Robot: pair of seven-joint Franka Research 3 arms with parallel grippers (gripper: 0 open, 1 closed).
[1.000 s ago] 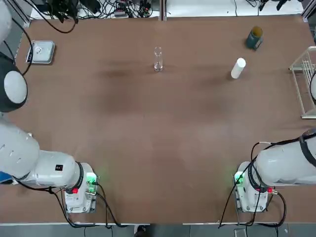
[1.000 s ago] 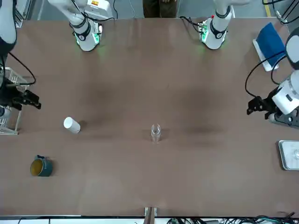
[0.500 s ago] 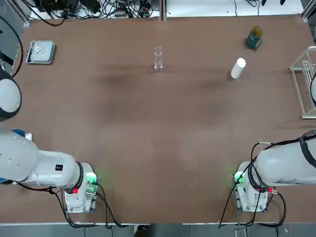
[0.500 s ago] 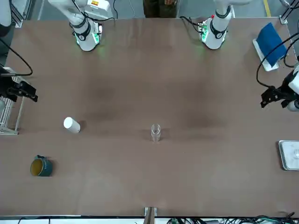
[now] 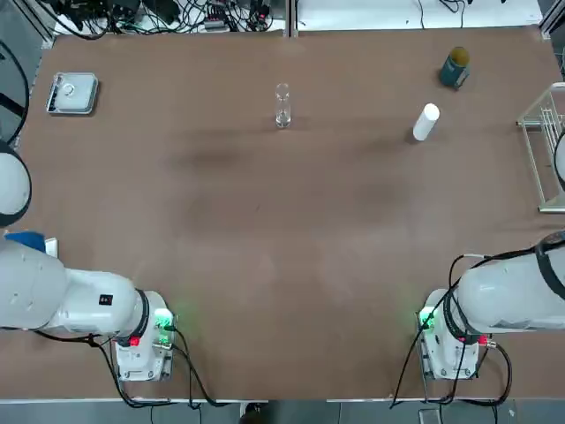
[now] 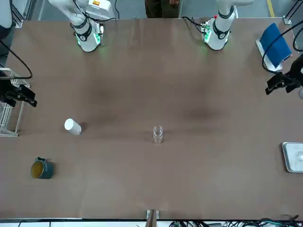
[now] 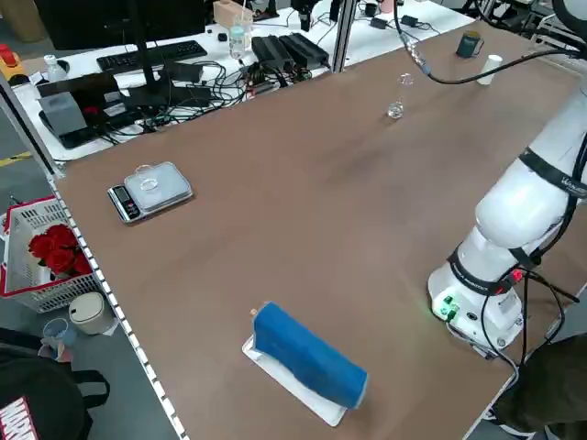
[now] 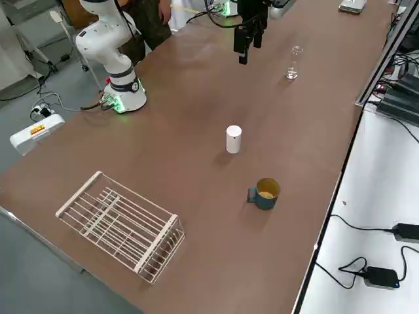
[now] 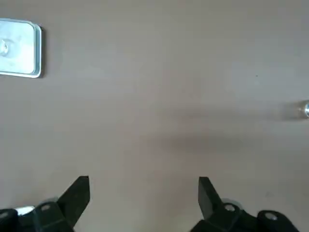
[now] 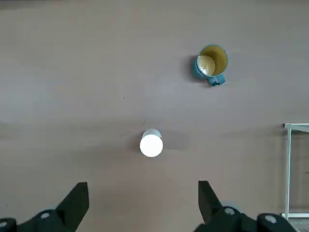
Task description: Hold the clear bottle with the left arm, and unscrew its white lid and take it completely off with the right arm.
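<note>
The clear bottle (image 5: 282, 106) stands upright and uncapped on the far middle of the brown table, also in the front view (image 6: 157, 134) and the right side view (image 8: 294, 62). The white lid (image 5: 426, 122) stands by itself to the bottle's right, apart from it (image 6: 72, 126) (image 8: 234, 139). My right gripper (image 10: 143, 186) hangs open high over the table's right edge (image 6: 21, 97), with the white lid (image 10: 151, 144) below it. My left gripper (image 9: 143, 181) is open and empty, raised at the left edge (image 6: 279, 84), far from the bottle.
A teal mug (image 5: 455, 68) sits at the far right corner beyond the lid. A white wire rack (image 5: 547, 150) lies at the right edge. A small metal scale (image 5: 72, 93) is at the far left, a blue roll (image 6: 274, 45) near the left edge.
My left gripper has drawn back along the table's left edge toward the arm's base. The right gripper has shifted slightly outward. Bottle and lid have not moved.
</note>
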